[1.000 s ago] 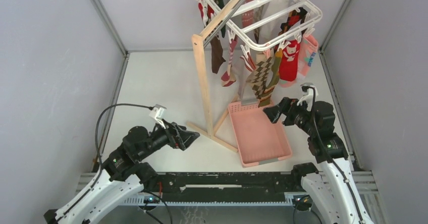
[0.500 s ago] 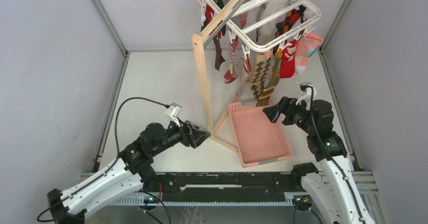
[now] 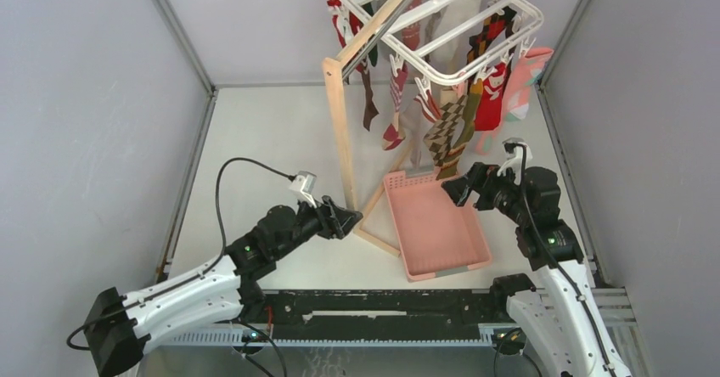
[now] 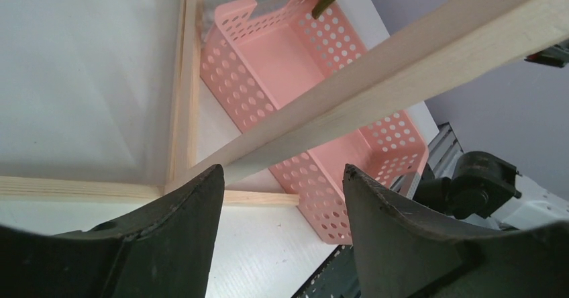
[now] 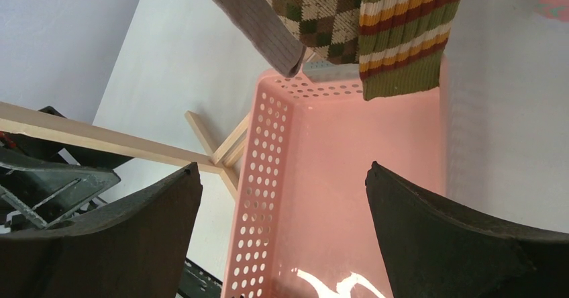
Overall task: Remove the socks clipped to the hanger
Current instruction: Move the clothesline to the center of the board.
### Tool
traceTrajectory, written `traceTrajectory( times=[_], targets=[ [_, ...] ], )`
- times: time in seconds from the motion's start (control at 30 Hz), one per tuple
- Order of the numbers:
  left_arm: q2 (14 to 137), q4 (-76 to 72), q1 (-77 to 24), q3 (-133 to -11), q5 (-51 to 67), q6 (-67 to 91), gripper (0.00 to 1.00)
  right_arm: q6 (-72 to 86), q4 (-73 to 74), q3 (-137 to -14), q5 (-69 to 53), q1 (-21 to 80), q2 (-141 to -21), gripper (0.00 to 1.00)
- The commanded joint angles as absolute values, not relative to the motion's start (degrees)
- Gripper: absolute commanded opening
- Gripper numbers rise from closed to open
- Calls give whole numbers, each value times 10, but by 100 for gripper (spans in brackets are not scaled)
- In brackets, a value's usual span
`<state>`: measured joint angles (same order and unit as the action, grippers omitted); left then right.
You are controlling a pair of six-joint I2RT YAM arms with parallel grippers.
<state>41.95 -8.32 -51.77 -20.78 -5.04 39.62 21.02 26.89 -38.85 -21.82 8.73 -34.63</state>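
Note:
The white hanger (image 3: 441, 22) hangs at the top from the wooden rack, with several socks clipped round it: brown argyle (image 3: 441, 135), red (image 3: 492, 98), pink (image 3: 528, 73) and dark brown (image 3: 368, 105). My left gripper (image 3: 350, 220) is low by the rack's foot, far below the socks, partly open and empty (image 4: 282, 177). My right gripper (image 3: 454, 192) hovers over the pink basket, open and empty (image 5: 282, 170). Just above it hang the argyle sock (image 5: 315, 9), a striped green sock (image 5: 402, 36) and a taupe sock (image 5: 258, 19).
The light wooden rack (image 3: 340, 131) stands mid-table; its slanted brace (image 4: 402, 70) crosses just beyond my left fingertips. The pink perforated basket (image 3: 399, 224) lies to the right of its foot (image 4: 322, 204), under the socks (image 5: 265, 177). Grey walls close in both sides.
My left arm has reached forward and right to the rack's foot, and its jaws have narrowed. The hanger has swung, so the socks now hang shifted. The right arm has stayed put.

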Motion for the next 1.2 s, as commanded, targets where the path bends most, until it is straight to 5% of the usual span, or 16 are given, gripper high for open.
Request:
traceTrajectory(
  times=[0.0,0.4,0.87,1.17],
  targets=[
    [431,-155,-530,-192,-116,426,70,209,258,-416,-222,88,-338,100],
    [513,-206,-532,-209,-196,425,71,209,280,-424,-222,89,-328,100],
    [507,-94,-526,-251,-396,392,73,201,293,-424,-233,87,-317,100],
    [535,-86,-426,-255,-395,367,73,202,306,-431,-243,85,-309,100]
  ],
)
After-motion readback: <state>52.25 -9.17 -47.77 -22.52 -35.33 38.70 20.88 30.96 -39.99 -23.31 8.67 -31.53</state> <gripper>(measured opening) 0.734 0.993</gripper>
